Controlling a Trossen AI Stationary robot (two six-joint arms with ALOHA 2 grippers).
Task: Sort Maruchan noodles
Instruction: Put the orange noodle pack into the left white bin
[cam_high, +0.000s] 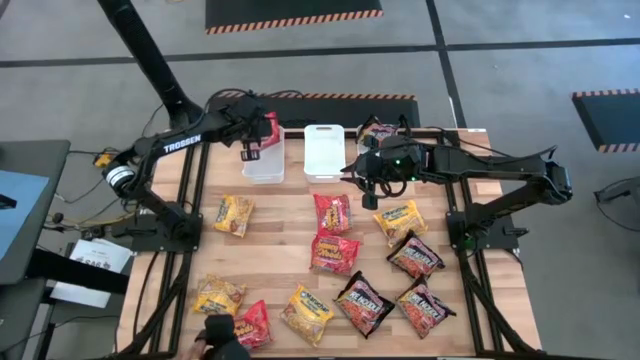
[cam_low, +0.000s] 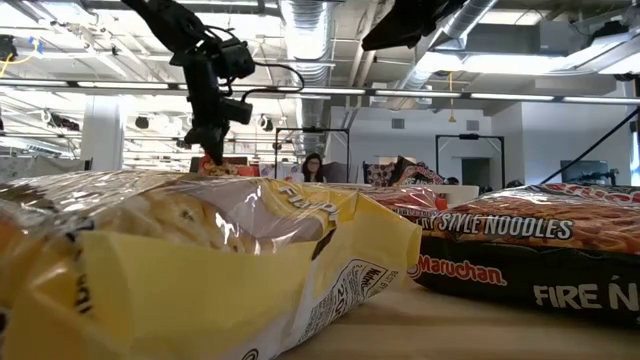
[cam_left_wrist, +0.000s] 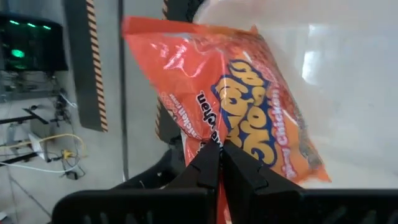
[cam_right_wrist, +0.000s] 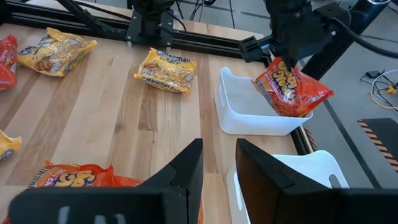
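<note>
Now your left gripper, clamped on the red packet, hangs over the tub; release now.

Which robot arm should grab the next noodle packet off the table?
Probably the right. Its claw is open, holds nothing, and hangs over the table beside a red packet. The left claw is busy, shut on a red noodle packet over the white tub.
</note>
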